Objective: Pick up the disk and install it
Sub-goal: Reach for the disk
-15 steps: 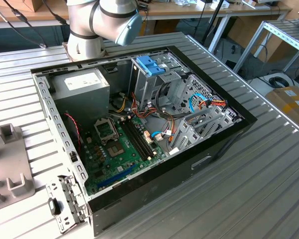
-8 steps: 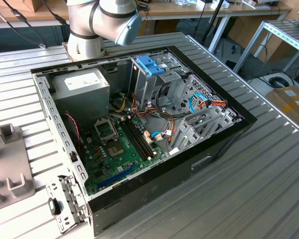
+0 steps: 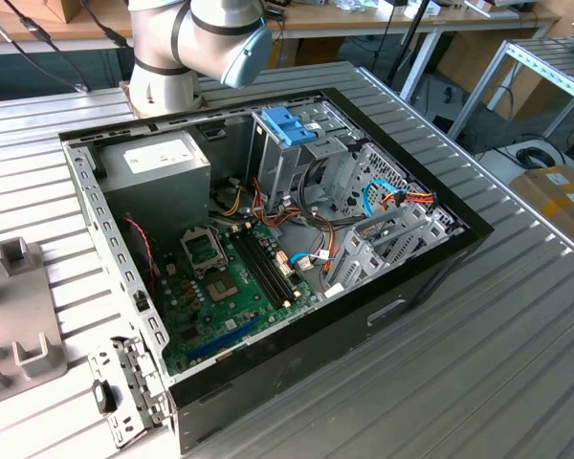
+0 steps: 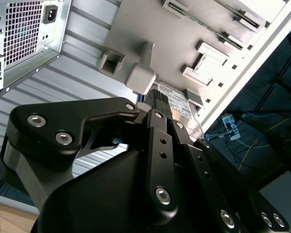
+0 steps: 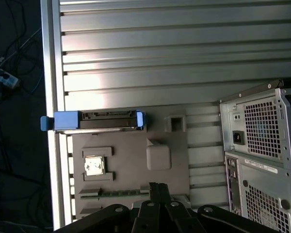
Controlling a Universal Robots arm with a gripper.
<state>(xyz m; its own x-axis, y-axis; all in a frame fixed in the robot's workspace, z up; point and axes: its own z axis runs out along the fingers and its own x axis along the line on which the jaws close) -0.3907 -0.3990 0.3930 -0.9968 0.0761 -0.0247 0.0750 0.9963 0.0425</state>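
Your tool (image 5: 157,188) is pressed together, empty, above the plate (image 5: 131,160). The disk (image 5: 94,121) sits on that plate at the surface's (image 5: 160,58) edge. Likely stiff, dense, shock-sensitive: grip its metal body, not the flexy blue rail (image 5: 65,121)

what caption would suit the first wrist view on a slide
Pincer hovers over the grey fixture plate, apart from the blue-railed disk at its edge, computer case alongside.

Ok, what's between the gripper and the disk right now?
In the first wrist view, a stretch of the grey fixture plate, flanked by a rounded grey block and a socketed chip, separates the gripper from the disk.
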